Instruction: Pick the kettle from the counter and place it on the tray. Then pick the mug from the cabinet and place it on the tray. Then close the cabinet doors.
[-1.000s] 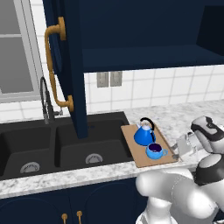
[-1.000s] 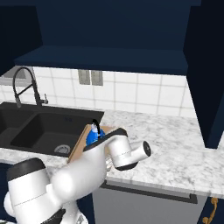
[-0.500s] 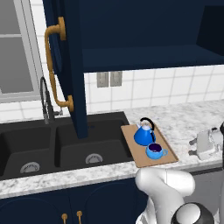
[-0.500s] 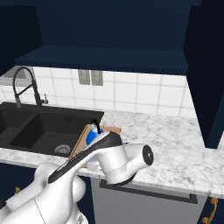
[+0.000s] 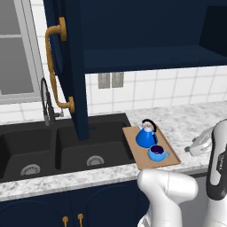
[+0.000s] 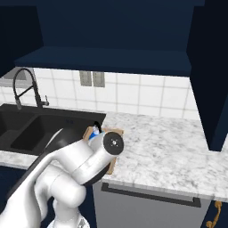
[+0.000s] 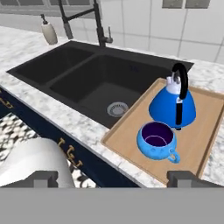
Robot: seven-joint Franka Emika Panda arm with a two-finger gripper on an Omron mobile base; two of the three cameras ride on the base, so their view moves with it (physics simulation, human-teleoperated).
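Now my hand (image 7: 112, 178) hangs released and empty, back from the tray (image 7: 205, 131) on the worktop (image 5: 186, 124). The kettle (image 7: 173, 105) and mug (image 7: 156, 140) sit there side by side, so only the cabinet doors (image 5: 66, 66) remain open.

The rear wall (image 5: 168, 91) is faced in white square tiles with pale grout and carries a grey double outlet plate (image 5: 111, 80) just below the upper units. A black double-bowl sink (image 5: 62, 150) with round metal drains is set into the worktop, served by a dark arched spring-neck faucet (image 6: 24, 87) at its back edge, with a pale soap dispenser (image 7: 49, 31) standing beside the faucet. A white-framed window (image 5: 15, 62) occupies the wall left of the sink, navy base units with curved brass handles (image 5: 72, 218) run beneath, and lighting is even and diffuse with no hard shadows.
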